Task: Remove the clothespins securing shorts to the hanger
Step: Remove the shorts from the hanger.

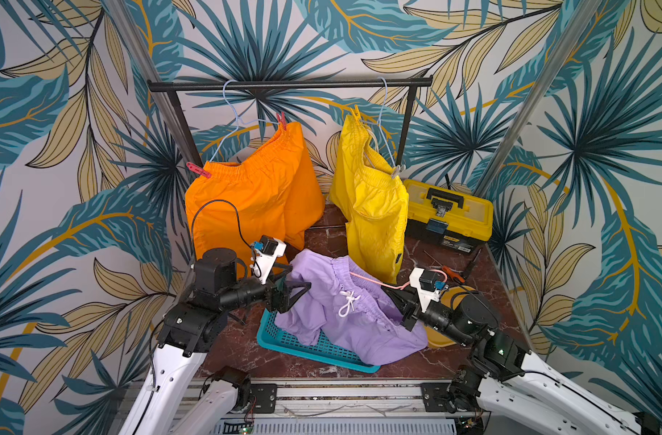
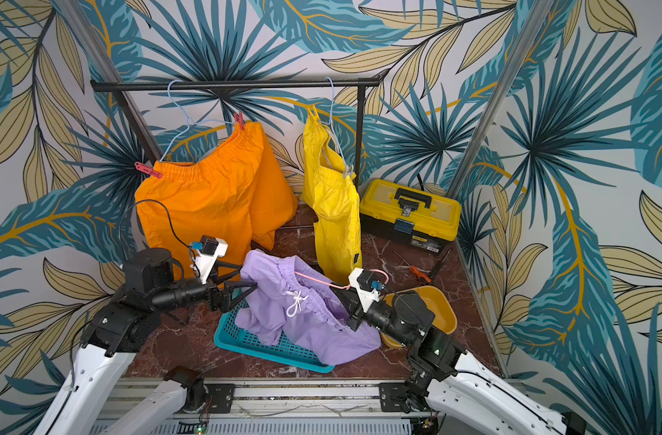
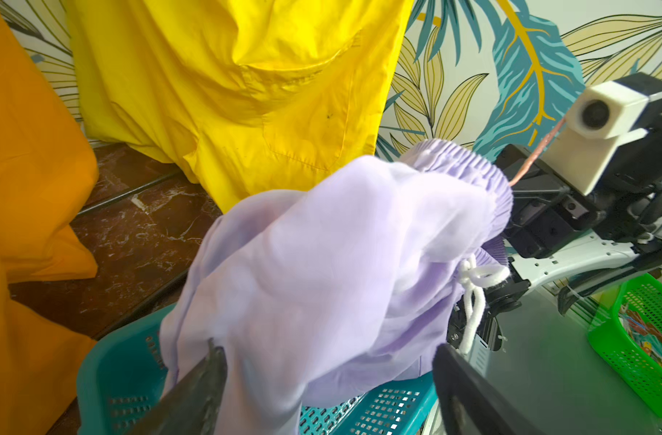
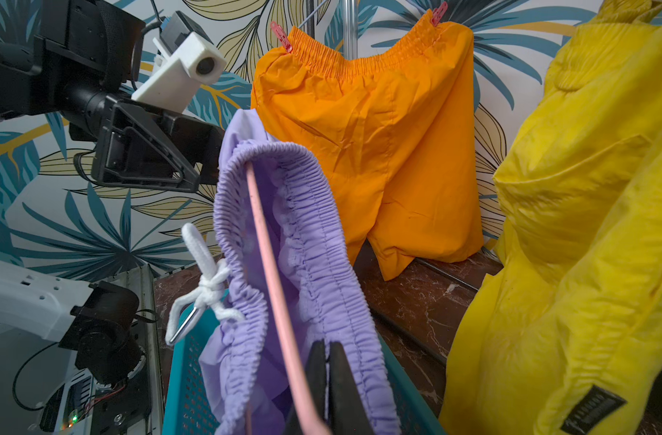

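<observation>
The left gripper (image 3: 325,350) stood with jaws apart, straddling the lilac fabric shorts (image 1: 359,327) over the teal plastic basket (image 1: 280,341) at 6 o'clock. The right gripper (image 4: 327,350) was clamped on the pink wire hanger (image 4: 269,271) inside their waistband. Two red plastic clothespins (image 1: 198,170) pinned the bright orange shorts (image 1: 254,196) at 10 o'clock. One yellow clothespin (image 1: 357,112) topped the yellow shorts (image 1: 374,211) at 1 o'clock.

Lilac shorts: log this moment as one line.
left gripper open, jaws either side of lilac shorts | right gripper shut on pink hanger | shorts draped over teal basket
</observation>
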